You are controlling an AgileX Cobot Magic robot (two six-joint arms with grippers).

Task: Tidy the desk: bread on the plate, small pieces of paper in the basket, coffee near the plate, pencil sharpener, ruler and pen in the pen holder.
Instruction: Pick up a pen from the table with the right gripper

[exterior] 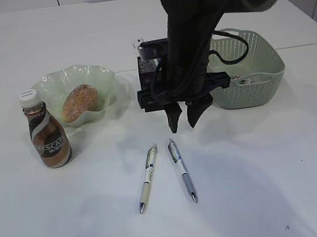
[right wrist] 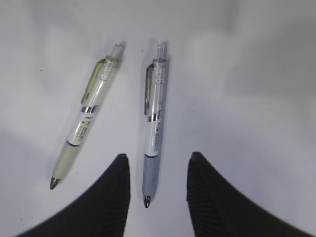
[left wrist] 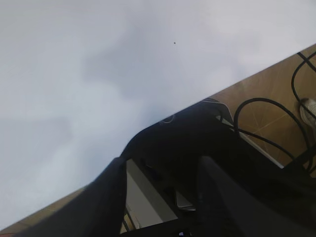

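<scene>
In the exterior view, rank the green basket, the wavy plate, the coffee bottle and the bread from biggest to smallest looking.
1. Pale green woven-look plastic basket, partly hidden by the arm
2. Pale green wavy-rimmed plate
3. Brown Nescafe coffee bottle, nearer the camera
4. Golden sugar-dusted bread

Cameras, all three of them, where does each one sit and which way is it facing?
Exterior view: raised in front of the desk, slanting down on bread, coffee, basket, two pens; right arm and its tool show.
Left wrist view: on the left arm, facing bare desk edge and floor; its open tool shows.
Right wrist view: pointing down at the pens; tool fingers show.
Shared: exterior and right wrist both show the grey pen and green pen.
</scene>
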